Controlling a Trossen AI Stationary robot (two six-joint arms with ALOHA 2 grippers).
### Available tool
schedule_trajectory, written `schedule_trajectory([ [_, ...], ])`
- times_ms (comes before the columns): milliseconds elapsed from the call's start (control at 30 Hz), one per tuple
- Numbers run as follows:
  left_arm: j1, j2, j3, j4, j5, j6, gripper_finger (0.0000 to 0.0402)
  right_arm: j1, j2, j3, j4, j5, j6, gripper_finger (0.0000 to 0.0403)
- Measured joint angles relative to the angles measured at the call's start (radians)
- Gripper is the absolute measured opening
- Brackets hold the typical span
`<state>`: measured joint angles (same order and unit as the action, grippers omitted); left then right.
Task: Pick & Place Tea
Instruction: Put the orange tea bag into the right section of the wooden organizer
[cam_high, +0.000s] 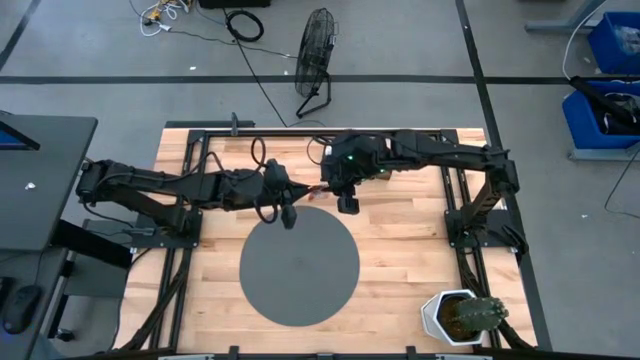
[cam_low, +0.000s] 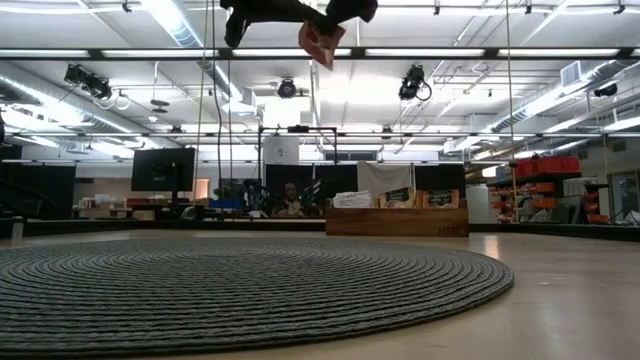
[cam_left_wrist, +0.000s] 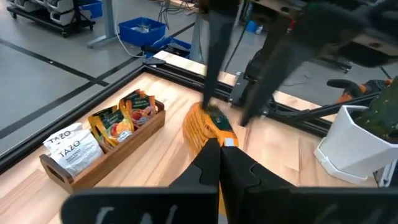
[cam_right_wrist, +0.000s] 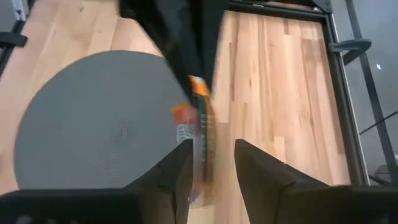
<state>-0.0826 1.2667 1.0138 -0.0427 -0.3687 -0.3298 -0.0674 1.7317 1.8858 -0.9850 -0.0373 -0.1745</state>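
Left gripper (cam_left_wrist: 219, 163): raised over the far rim of the grey disc (cam_high: 299, 270), fingers pinched tight on an orange tea packet (cam_left_wrist: 204, 126).
Right gripper (cam_right_wrist: 211, 163): also above the disc's far rim, meeting the left; fingers spread either side of the same packet's edge, contact unclear.
Tea packet: airborne above the disc, between both grippers.
Wooden tray (cam_left_wrist: 102, 149): beyond the disc's far side, holding more packets upright.

The table top (cam_high: 400, 260) is pale, smooth wood planks. The grey disc (cam_high: 298, 268) looks woven, ribbed in matt coils. The orange tea packet (cam_left_wrist: 205, 127) seems glossy foil or paper.
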Motion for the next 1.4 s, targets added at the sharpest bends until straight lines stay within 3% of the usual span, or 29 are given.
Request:
schedule_trajectory([
  [333, -0.001, 0.0, 0.0, 0.002, 0.022, 0.022, 0.0001, -0.021, 0.0, 0.0, -0.008, -0.093, -0.01, 0.0127],
  [767, 0.007, 0.0, 0.0, 0.001, 0.071, 0.031, 0.0001, -0.024, 0.0, -0.001, -0.044, -0.092, -0.011, 0.0192],
  [1067, 0.007, 0.0, 0.0, 0.0, 0.091, 0.054, 0.0001, -0.024, 0.0, -0.001, -0.056, -0.092, -0.024, 0.0191],
  [1400, 0.007, 0.0, 0.0, 0.001, 0.086, 0.054, 0.0001, -0.024, 0.01, -0.002, -0.049, -0.095, -0.026, 0.0148],
])
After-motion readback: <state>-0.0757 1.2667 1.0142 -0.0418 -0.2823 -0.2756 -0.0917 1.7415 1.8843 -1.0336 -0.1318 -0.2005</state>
